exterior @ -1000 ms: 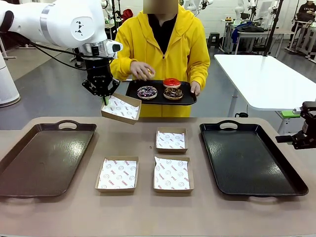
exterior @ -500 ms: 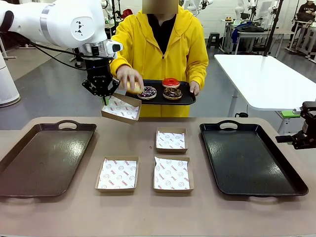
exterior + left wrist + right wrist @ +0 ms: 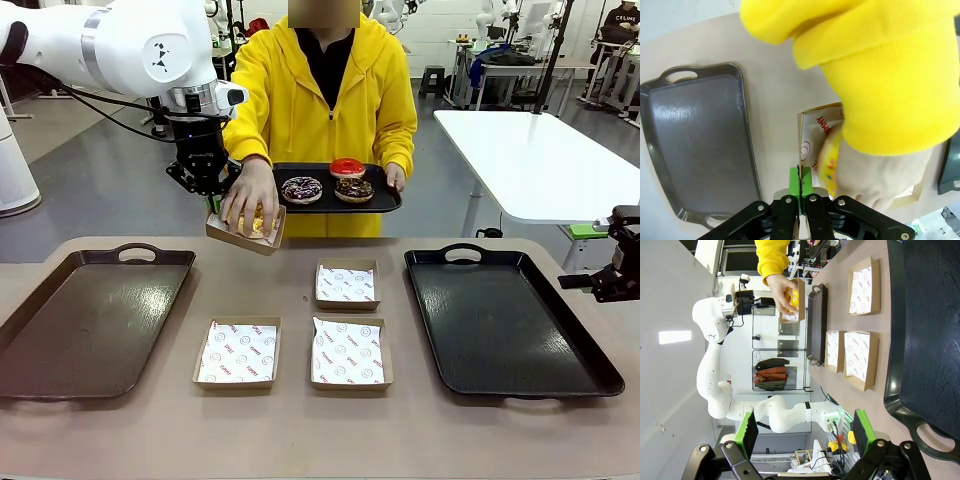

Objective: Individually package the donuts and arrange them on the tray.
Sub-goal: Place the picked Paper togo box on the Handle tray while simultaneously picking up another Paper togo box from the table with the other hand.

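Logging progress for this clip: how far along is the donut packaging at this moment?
Done: nothing yet, no boxed donut on the two large trays. In hand: the left gripper, shut, holds a box up while the person's hand sets the yellow donut in it. Left: three donuts on the person's tray, three paper-lined boxes on the table; the right gripper is open.

On the tan table (image 3: 300, 430), a brown rectangular tray (image 3: 90, 320) lies at the left edge and a black rectangular tray (image 3: 510, 320) at the right. Three paper-lined cardboard boxes (image 3: 347, 285) sit between them, one behind two. A fourth box (image 3: 238, 239) hangs above the far edge, with the yellow-iced donut (image 3: 259, 222) in it.
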You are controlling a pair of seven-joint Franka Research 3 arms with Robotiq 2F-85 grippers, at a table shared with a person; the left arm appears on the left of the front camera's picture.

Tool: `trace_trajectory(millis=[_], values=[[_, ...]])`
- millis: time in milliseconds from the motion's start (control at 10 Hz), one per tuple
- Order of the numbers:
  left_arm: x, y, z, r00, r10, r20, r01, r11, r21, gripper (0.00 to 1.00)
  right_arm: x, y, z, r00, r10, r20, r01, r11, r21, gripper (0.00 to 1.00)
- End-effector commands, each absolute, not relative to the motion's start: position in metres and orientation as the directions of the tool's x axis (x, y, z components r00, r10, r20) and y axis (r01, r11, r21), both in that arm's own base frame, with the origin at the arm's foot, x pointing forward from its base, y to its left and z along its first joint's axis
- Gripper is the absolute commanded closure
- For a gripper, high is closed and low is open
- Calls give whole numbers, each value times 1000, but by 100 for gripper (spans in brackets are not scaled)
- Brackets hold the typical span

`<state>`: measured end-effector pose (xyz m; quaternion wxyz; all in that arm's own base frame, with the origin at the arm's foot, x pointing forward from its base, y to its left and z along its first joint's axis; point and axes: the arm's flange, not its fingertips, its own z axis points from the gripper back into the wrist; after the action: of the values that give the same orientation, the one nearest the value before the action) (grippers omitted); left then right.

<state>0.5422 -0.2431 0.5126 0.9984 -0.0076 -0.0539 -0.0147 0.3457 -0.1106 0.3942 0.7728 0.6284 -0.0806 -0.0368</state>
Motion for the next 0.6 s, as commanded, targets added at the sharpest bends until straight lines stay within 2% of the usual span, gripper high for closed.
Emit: trace_trajectory(millis=[0, 500], values=[[542, -242, 515, 993, -24, 117, 26, 1000, -16, 100, 345, -111, 395, 984, -158, 85, -53, 198, 979, 0], [542, -242, 515, 993, -24, 117, 26, 1000, -16, 100, 345, -111, 395, 984, -158, 85, -53, 198, 979, 0]])
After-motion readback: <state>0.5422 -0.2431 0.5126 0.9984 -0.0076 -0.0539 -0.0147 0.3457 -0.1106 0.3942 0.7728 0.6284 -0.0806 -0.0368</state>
